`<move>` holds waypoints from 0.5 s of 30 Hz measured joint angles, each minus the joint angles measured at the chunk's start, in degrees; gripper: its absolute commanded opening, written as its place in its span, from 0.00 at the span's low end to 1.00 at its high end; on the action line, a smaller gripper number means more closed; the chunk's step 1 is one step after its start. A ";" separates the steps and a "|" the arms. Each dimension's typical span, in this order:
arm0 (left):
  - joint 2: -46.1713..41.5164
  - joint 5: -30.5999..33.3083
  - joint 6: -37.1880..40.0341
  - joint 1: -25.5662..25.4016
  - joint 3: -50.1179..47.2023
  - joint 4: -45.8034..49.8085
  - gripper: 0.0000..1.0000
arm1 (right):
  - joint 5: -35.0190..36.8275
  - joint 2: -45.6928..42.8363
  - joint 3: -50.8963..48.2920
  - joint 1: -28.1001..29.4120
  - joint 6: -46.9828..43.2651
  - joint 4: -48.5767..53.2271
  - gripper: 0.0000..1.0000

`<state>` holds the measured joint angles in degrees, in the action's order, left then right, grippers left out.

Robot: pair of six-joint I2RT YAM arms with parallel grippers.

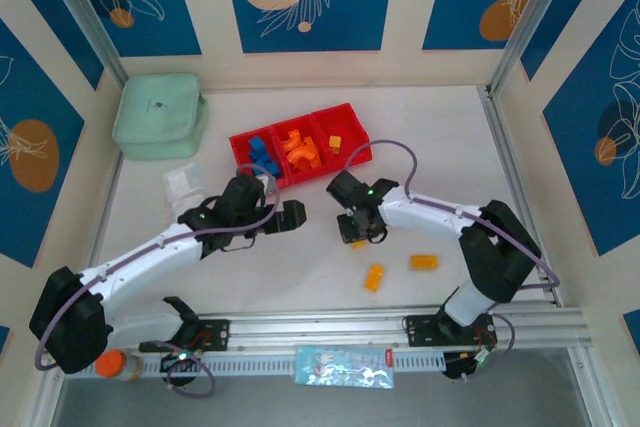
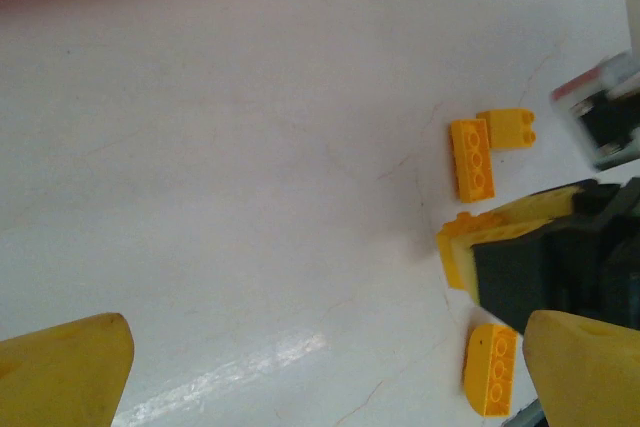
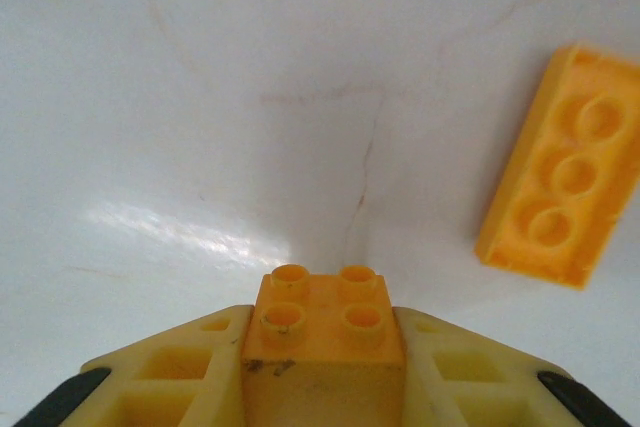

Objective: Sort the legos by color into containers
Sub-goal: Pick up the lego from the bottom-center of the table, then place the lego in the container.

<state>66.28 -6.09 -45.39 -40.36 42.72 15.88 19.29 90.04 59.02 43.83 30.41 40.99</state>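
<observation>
The red tray (image 1: pixel 352 152) lies at the table's middle back; its three containers hold blue legos (image 1: pixel 262 155), orange legos (image 1: pixel 300 150) and a yellow-orange one (image 1: pixel 336 140). My right gripper (image 1: pixel 355 231) (image 3: pixel 322 325) is down on the table just in front of the tray, shut on a yellow-orange four-stud brick (image 3: pixel 320 297) with a finger pressed on either side. An upside-down brick (image 3: pixel 565 209) lies beside it. Two more loose bricks (image 1: pixel 374 277) (image 1: pixel 424 261) rest nearer the arms. My left gripper (image 1: pixel 290 217) (image 2: pixel 325 347) hovers open to the left, with nothing between its fingers (image 2: pixel 60 372).
A mint green pouch (image 1: pixel 158 115) sits at the back left, with a small clear box (image 1: pixel 183 185) in front of it. An orange-lidded jar (image 1: pixel 115 364) and a printed packet (image 1: pixel 343 367) lie by the arm bases. A metal rail (image 1: pixel 520 197) runs along the front.
</observation>
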 measured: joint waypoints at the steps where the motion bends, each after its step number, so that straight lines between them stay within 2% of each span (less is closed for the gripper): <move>1: 0.00 0.22 0.37 0.11 0.44 0.07 0.99 | -0.02 -0.50 1.36 -0.92 -0.42 0.02 0.35; 8: 0.76 0.13 2.43 2.78 5.01 0.74 0.99 | 0.04 0.28 12.26 -10.36 -4.26 -1.27 0.35; 15: 3.41 -0.66 4.44 7.15 8.90 1.07 0.99 | 0.52 12.33 26.64 -16.39 -8.94 -3.69 0.35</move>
<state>69.69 -6.74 -40.95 -33.21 51.62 16.95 19.81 102.37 85.67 27.44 21.47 37.30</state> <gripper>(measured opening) 0.994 0.354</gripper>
